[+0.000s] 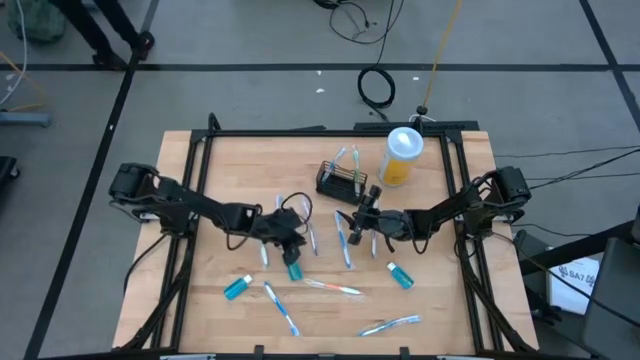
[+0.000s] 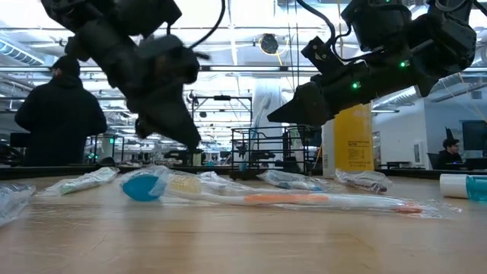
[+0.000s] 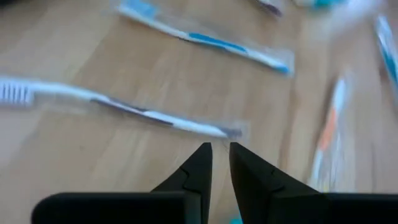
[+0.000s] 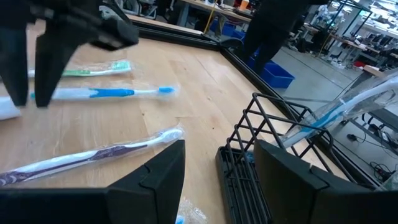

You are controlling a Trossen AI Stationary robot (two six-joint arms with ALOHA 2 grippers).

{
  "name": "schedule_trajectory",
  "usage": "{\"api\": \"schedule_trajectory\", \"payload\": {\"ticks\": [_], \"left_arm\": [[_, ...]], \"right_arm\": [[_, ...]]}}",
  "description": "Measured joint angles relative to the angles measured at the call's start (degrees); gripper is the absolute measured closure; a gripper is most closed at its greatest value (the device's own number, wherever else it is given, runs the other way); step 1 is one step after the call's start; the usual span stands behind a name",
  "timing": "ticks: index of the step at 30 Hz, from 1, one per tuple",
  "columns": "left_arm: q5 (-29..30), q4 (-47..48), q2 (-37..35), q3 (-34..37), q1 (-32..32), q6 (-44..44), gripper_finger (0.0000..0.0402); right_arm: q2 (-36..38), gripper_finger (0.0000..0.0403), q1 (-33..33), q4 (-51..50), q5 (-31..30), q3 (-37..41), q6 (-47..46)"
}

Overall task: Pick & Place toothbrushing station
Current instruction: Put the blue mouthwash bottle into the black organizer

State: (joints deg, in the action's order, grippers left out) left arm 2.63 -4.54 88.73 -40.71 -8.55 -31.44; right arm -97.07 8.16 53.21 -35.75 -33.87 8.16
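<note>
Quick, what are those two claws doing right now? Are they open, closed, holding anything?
Left gripper: fingers nearly closed, nothing visibly between them.
Right gripper: fingers open, empty, just in front of the black wire basket.

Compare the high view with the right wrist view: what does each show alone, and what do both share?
Of the two, only the high view: the yellow cup with white lid and the small teal bottles. Only the right wrist view: a blue bin beyond the table. Both: the black wire-mesh basket holding wrapped toothbrushes, the open right gripper facing it.
</note>
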Motion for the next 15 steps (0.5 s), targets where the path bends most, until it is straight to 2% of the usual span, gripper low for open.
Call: {"api": "schedule_trajectory", "payload": {"ticks": [2,7,11,13,15], "left_arm": [[-2.08,2.45,-2.11,0.00,0.24,8.24,0.0335],[-2.67,6.30,-6.13,-0.07,0.14,25.48,0.0289],[-6.63,9.40,-5.49,-0.07,-0.61,37.89,0.0254],[-9.74,9.88,-4.12,-0.07,-0.66,41.91,0.0241],[-10.32,10.08,-2.76,-0.04,-0.58,45.35,0.0229]], "right_arm": [[0.01,0.0220,0.00,-0.17,0.00,0.00,0.01],[0.00,0.0220,-0.03,-0.33,0.00,0.00,0.07],[0.00,0.0220,-0.56,-0.35,0.00,0.00,0.26],[0.01,0.0220,-0.67,-0.35,0.00,0.00,0.10],[0.01,0.0220,-0.66,-0.47,0.01,0.00,-0.14]]}}
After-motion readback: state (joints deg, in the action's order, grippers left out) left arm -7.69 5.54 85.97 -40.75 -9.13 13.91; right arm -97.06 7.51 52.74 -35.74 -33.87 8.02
